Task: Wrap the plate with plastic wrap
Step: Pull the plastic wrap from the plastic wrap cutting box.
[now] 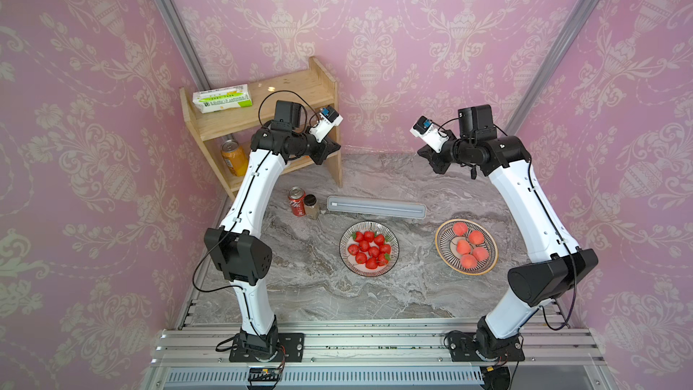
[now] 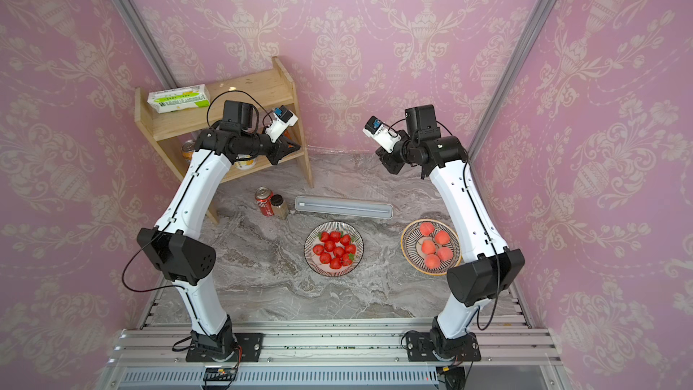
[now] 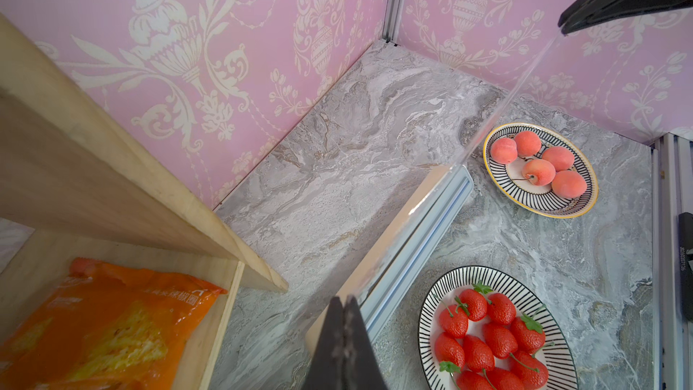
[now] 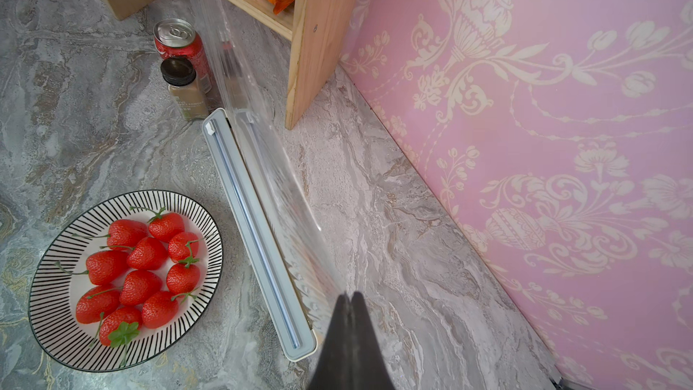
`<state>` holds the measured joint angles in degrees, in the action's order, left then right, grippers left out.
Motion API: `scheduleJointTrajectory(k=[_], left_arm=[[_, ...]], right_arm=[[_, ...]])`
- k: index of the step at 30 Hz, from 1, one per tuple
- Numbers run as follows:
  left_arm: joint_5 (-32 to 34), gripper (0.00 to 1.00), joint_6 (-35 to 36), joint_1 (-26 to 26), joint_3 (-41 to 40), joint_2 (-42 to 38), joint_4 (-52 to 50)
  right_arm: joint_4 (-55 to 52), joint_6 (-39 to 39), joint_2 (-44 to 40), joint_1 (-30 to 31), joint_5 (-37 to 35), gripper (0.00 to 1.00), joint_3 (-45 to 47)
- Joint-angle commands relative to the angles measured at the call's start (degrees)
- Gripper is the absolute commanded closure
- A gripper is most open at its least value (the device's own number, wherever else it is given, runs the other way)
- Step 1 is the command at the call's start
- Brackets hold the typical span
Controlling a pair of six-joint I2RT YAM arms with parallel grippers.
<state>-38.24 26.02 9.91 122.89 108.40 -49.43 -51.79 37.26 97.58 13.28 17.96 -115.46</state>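
plastic wrap is up off the roll: a clear sheet rising from the dispenser toward the back wall, one top corner in each arm. left fingers are pressed together, pinching the film; right fingers the same on the other corner. Both sit high, behind the dispenser. The dispenser's long axis runs left-right across the desk, about parallel to the line between the two pinch points. The strawberry plate is just in front of the dispenser on the robot-base side, roughly mid-span between the arms, so the next move looks like carrying the sheet forward over the dispenser and down. The peach plate sits off toward the right arm, past the sheet's right edge; the strawberry plate is probably the target, not certain. The film is near invisible in both top views, so I can't tell how much is paid out. Clearances: the left fingers are close to the shelf side panel, and the red can and spice jar stand just beside the dispenser's left end. There is open desk in front of both plates.
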Motion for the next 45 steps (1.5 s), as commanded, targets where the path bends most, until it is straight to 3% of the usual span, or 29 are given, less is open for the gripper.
scheduleJointTrajectory(k=[1, 34, 45], left_arm=[[-0.3, 1.0, -0.7, -0.2, 2.0, -2.9, 0.0], [0.5, 1.0, -0.2, 0.3, 8.2, -2.1, -2.5], [0.6, 1.0, 0.9, 1.1, 5.9, -3.2, -5.5]], right_arm=[[1.9, -1.2, -2.0, 0.3, -0.3, 1.0, -1.9], [1.5, -1.4, -2.0, 0.6, -0.6, 1.0, -6.5], [3.0, -1.9, -5.2, 1.0, -0.1, 1.0, 1.9]])
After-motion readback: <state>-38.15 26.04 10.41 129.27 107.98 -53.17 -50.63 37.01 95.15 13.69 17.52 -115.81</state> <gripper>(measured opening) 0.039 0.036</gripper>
